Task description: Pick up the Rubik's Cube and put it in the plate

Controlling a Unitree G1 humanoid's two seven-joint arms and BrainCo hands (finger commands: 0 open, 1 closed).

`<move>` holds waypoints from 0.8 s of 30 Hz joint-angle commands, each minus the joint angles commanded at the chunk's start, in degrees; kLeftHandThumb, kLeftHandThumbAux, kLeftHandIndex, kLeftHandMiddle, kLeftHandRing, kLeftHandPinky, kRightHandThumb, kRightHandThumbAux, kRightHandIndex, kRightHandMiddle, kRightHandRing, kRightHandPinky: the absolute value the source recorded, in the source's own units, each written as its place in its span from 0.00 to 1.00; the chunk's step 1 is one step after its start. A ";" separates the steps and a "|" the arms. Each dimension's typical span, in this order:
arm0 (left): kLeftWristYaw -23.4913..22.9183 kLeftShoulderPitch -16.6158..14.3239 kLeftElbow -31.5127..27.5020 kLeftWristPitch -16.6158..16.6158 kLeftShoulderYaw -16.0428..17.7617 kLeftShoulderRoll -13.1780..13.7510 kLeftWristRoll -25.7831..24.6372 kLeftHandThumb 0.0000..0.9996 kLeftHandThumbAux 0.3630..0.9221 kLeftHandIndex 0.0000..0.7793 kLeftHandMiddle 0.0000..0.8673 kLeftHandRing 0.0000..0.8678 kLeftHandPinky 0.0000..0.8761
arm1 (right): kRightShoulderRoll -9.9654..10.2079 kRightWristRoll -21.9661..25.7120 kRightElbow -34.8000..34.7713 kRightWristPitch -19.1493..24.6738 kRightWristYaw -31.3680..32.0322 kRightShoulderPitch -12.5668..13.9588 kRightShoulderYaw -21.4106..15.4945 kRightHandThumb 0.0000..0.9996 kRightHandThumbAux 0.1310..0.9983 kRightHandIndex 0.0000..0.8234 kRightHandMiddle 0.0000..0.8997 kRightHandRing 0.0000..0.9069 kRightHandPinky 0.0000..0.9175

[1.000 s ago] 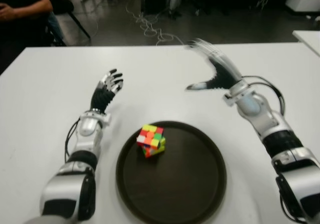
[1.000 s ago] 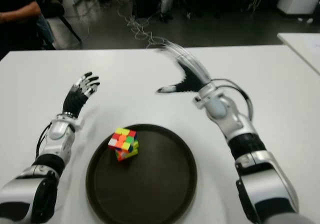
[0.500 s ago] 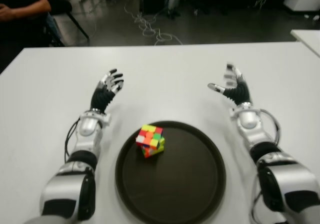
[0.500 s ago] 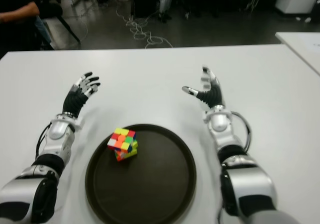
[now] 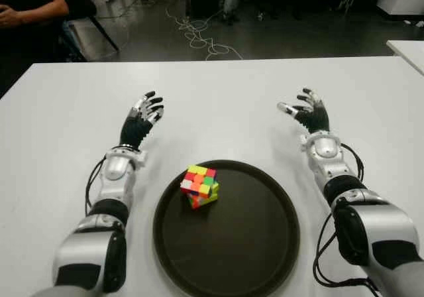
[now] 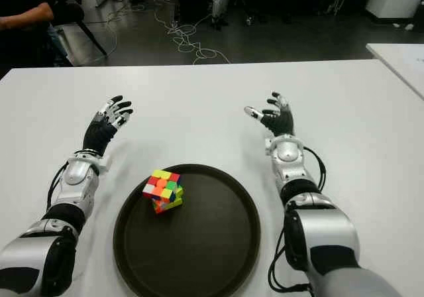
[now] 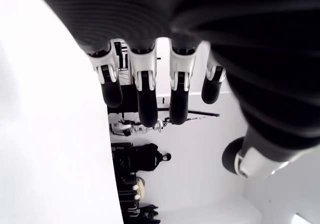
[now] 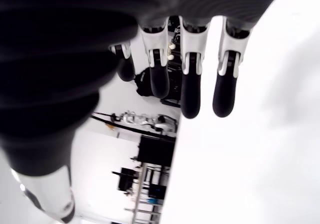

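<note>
The multicoloured Rubik's Cube (image 5: 200,185) sits inside the round dark-brown plate (image 5: 265,257), nearer the left hand (image 5: 141,119); the right hand (image 5: 306,111) shows beyond the rim; both hands spread, empty.

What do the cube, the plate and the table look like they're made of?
The cube looks like glossy plastic: bright coloured tiles with no dark frame between them. The plate, which it sits in, seems to be matte dark-brown plastic or lacquered wood; its raised rim shows a faint sheen. The table looks like a smooth white laminate, evenly flat and slightly reflective.
</note>
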 joint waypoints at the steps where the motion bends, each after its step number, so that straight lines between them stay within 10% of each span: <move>1: -0.01 -0.01 0.03 0.01 0.04 0.00 -0.04 0.07 0.41 0.17 0.24 0.20 0.15 | 0.19 -0.19 -0.54 -0.55 -0.29 0.47 0.22 0.04 0.71 0.16 0.23 0.30 0.39; 24: 0.79 0.64 -0.20 -0.63 0.29 -0.65 -0.18 0.06 0.47 0.16 0.23 0.20 0.15 | 1.07 -5.95 -15.76 -13.97 -9.51 12.20 4.64 0.05 0.62 0.14 0.24 0.29 0.33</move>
